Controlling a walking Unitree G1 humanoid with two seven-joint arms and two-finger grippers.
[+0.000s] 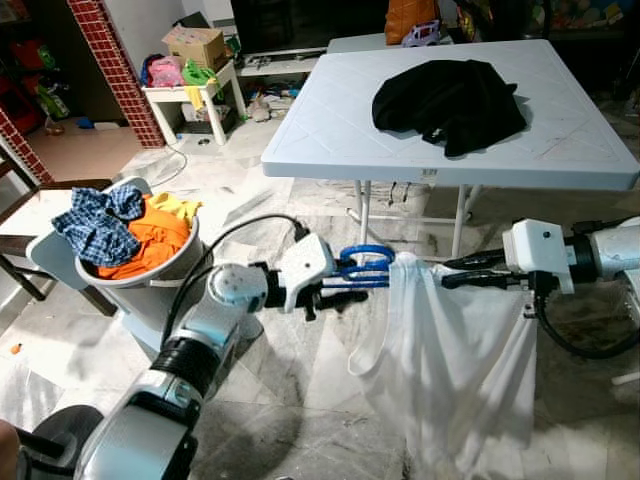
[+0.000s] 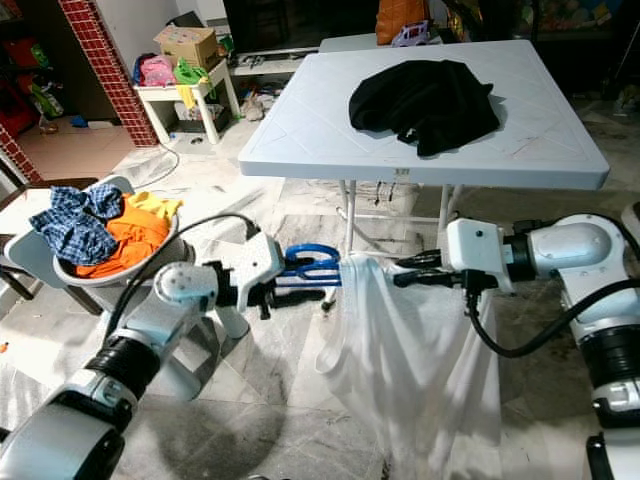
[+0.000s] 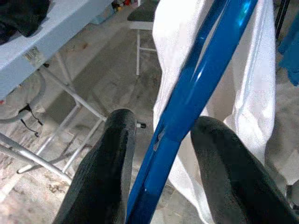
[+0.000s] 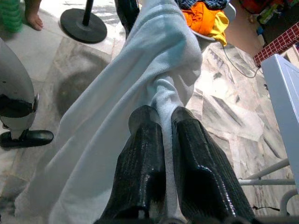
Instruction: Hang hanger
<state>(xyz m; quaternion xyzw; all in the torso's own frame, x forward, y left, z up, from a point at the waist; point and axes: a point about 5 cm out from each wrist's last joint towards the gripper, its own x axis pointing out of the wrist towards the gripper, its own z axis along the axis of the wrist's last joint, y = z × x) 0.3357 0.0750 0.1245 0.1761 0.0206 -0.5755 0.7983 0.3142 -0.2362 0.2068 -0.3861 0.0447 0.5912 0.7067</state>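
The blue hanger is held level in the air between the 2 arms, low over the marble floor and in front of the white table. A white cloth is draped over it and hangs down toward the floor; the hanger's bare blue end projects from the cloth toward the robot's left.

The left gripper holds that bare end. In the left wrist view its 2 fingers stand a narrow gap apart with the blue bar running between them, and the bar touches the inner face of at least 1 finger.

The right gripper meets the cloth at its top edge from the robot's right. In the right wrist view its 2 fingers are almost together, pinching a fold of the white cloth between them. Whether the hanger lies inside that fold cannot be told.

A black garment lies crumpled on the table. To the robot's left, a basket holds an orange cloth and a blue checked shirt. In the right wrist view a round black stand base rests on the floor, with a person's bare foot near it.
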